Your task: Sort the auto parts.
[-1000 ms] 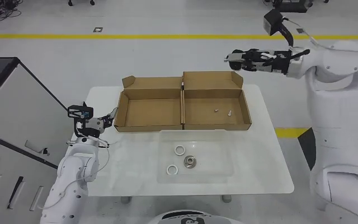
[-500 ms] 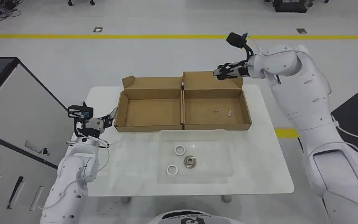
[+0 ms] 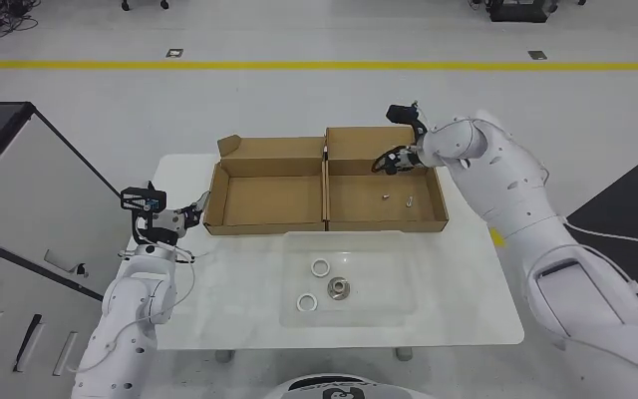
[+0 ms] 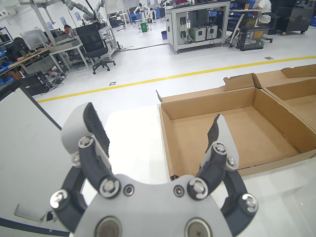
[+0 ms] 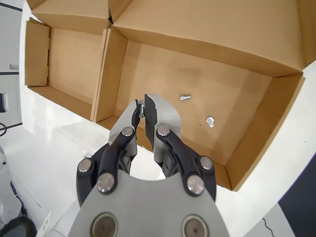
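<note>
Small silver bolt (image 5: 140,112) sits pinched in the right hand (image 5: 142,106) above the right brown cardboard box (image 5: 197,50), where two similar bolts (image 5: 185,97) lie. Two white rings (image 3: 320,267) and a grey flanged metal part (image 3: 340,289) in the clear plastic tray (image 3: 384,274) look unsorted; the left hand (image 4: 153,114) hangs spread.

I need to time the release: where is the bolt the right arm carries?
In the right wrist view the bolt is pinched in the right gripper, held above the floor of the right cardboard box, where two other bolts lie.
</note>
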Tool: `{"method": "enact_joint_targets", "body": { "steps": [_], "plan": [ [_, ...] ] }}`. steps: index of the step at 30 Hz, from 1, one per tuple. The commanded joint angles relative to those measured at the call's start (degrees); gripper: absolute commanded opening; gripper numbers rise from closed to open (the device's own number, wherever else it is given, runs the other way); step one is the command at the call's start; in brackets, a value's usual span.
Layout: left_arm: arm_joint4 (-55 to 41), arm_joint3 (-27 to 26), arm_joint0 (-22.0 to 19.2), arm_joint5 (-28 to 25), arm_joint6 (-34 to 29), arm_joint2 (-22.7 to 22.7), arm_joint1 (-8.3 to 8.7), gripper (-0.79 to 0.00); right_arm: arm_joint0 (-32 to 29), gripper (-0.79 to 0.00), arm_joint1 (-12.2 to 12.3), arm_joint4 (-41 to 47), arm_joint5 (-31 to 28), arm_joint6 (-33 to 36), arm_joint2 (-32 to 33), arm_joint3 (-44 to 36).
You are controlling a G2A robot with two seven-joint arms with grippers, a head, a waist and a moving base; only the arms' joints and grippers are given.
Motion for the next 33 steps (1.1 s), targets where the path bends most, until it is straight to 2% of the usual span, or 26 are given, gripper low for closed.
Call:
{"method": "enact_joint_targets", "body": {
  "steps": [1, 18, 31, 32, 33],
  "plan": [
    [0.0, 0.0, 0.0, 0.0, 0.0, 0.0, 0.0, 0.0, 0.1, -0.785, -0.5, -0.1, -0.1, -0.6, -1.0, 1.7],
    [0.0, 0.0, 0.0, 0.0, 0.0, 0.0, 0.0, 0.0, 0.9, -0.785, -4.8, -7.9, 3.2, -2.6, -9.6, 11.7],
    [0.0, 0.0, 0.0, 0.0, 0.0, 0.0, 0.0, 0.0, 2.2, -0.785, -7.2, -9.3, 3.1, -3.9, -11.1, 17.1],
    [0.0, 0.0, 0.0, 0.0, 0.0, 0.0, 0.0, 0.0, 2.3, -0.773, -7.4, -9.2, 3.0, -3.9, -11.1, 17.3],
    [0.0, 0.0, 0.0, 0.0, 0.0, 0.0, 0.0, 0.0, 2.4, -0.705, -7.5, -9.2, 2.9, -3.9, -11.1, 17.6]
  ]
}}
